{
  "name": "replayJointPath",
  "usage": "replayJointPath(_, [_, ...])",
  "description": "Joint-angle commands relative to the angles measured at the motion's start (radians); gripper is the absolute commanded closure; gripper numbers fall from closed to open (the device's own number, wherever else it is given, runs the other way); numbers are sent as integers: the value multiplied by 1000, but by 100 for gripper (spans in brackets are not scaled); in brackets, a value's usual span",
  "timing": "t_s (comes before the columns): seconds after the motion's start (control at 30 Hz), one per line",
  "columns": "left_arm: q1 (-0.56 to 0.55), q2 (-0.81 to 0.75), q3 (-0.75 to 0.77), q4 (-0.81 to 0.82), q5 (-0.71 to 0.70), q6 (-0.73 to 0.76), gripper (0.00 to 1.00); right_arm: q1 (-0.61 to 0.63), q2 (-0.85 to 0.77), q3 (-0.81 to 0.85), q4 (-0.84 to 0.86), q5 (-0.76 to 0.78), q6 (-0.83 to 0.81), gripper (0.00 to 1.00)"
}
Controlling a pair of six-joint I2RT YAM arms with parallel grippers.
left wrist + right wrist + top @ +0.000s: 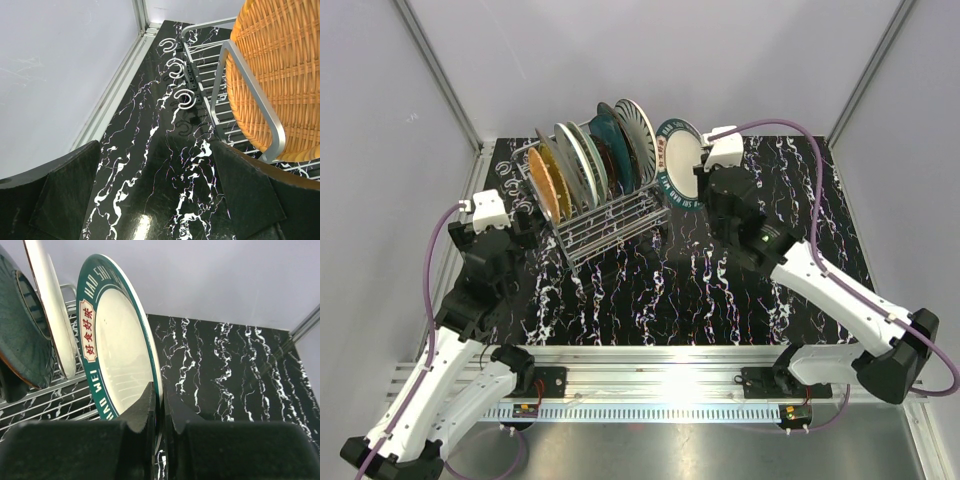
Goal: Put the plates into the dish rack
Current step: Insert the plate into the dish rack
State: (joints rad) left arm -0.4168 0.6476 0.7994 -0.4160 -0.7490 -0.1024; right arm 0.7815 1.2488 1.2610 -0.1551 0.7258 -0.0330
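"HAO SHI" lettering — green-rimmed plate (125,347)

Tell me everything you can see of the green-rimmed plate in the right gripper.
It is a round plate with a glossy cream centre and a dark green rim bearing white letters and a cream label with red Chinese characters; it looks ceramic. It stands on edge, slightly tilted, its rim pinched by the right gripper, at the end of the rack beside a striped plate. Its bottom edge is hidden.
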Motion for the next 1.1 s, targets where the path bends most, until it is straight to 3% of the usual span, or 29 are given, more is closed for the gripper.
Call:
replayJointPath(0.0, [6, -14, 1, 48, 16, 1, 1, 38, 29, 81, 181, 102, -71, 100])
replayJointPath(0.37, [6, -19, 1, 49, 30, -2, 1, 59, 121, 104, 290, 172, -145, 100])
replayJointPath(1.07, [6, -12, 0, 52, 33, 1, 1, 58, 297, 182, 411, 121, -191, 100])
